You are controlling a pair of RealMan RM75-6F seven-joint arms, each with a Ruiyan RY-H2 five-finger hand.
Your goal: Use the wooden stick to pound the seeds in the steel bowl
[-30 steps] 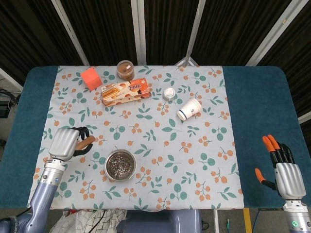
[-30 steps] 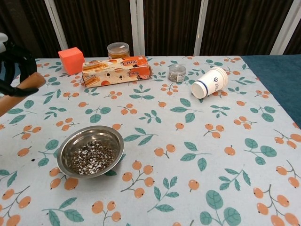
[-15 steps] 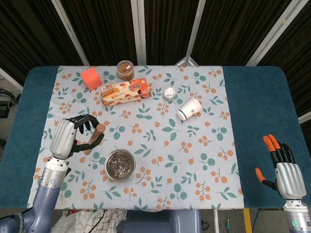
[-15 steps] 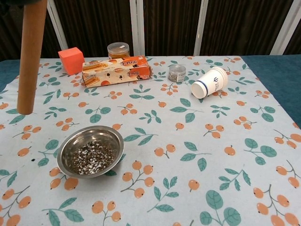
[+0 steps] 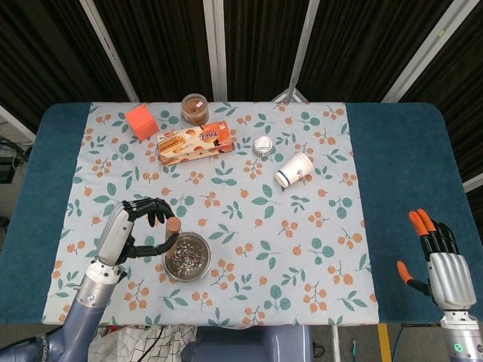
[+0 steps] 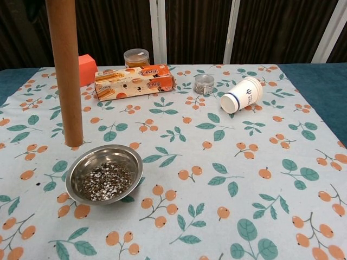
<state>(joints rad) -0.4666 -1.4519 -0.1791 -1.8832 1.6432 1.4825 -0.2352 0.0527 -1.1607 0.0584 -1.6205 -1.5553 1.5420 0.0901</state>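
My left hand (image 5: pixel 130 231) grips the wooden stick (image 5: pixel 173 226) and holds it upright just left of the steel bowl (image 5: pixel 186 256). In the chest view the wooden stick (image 6: pixel 65 70) hangs vertically, its lower end above the far left rim of the steel bowl (image 6: pixel 104 174), which holds dark and pale seeds (image 6: pixel 104 182). The left hand itself is out of frame in the chest view. My right hand (image 5: pixel 441 262) hovers over the table's near right corner with fingers apart, holding nothing.
At the back of the flowered cloth lie an orange cube (image 5: pixel 141 121), a brown-filled jar (image 5: pixel 195 108), a snack box (image 5: pixel 195 142), a small tin (image 5: pixel 262 145) and a tipped paper cup (image 5: pixel 293 170).
My left hand carried the stick rightward and nearer to the bowl, turning it from slanted to upright. The right hand has stayed put.
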